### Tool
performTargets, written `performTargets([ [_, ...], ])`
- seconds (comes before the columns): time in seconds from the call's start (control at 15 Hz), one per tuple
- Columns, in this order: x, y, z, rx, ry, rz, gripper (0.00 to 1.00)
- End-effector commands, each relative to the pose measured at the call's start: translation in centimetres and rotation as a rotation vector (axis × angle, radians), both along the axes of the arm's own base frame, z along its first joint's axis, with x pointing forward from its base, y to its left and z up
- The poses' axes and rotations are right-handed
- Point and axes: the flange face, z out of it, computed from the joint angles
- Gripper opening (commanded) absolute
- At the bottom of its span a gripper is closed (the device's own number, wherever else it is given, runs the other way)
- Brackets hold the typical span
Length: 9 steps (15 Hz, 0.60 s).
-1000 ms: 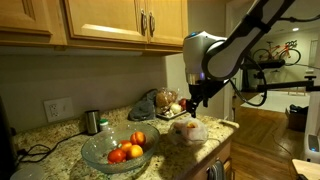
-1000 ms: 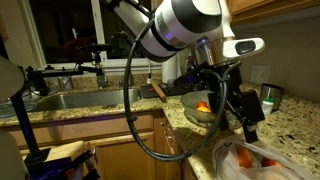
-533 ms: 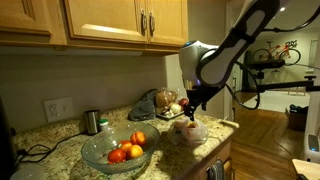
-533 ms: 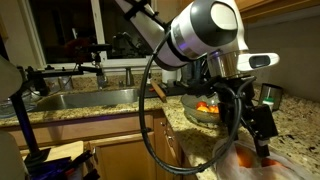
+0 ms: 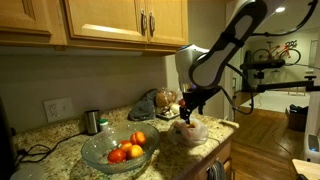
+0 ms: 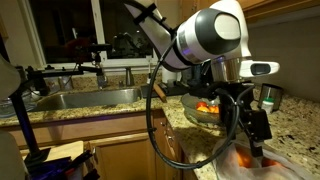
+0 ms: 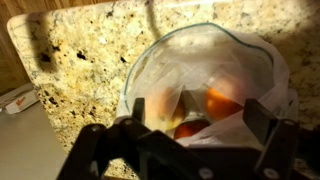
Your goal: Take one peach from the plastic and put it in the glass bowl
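Observation:
The plastic (image 7: 200,70) lies open on the granite counter, and through its film I see three peaches: an orange peach (image 7: 222,100), a red one (image 7: 188,129) and a paler one (image 7: 160,105). My gripper (image 7: 195,118) hangs open just above the plastic, one finger on either side of the fruit and nothing held. In both exterior views the gripper (image 5: 187,112) (image 6: 256,143) points down at the plastic (image 5: 190,131) (image 6: 248,167). The glass bowl (image 5: 100,143) (image 6: 188,101) stands beside it, holding several peaches (image 5: 126,151).
A small steel cup (image 5: 92,121) stands behind the bowl by the wall. More bagged items (image 5: 160,100) lie at the back of the counter. The counter edge (image 7: 28,95) runs close to the plastic. A sink (image 6: 80,98) lies further along, with a window above it.
The arm has come down and shifted over the plastic, so the open gripper now sits lower and closer to the fruit. The jaws stayed open.

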Motion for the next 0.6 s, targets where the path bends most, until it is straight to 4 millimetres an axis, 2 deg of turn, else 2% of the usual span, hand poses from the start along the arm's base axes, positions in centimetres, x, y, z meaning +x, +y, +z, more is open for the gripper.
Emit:
performTargets([
  [0.0,0.4,0.07,0.19,0.022,-0.008,0.016,1.0],
  [0.53,0.69,-0.83,0.4,-0.001,-0.013,-0.002,1.0],
])
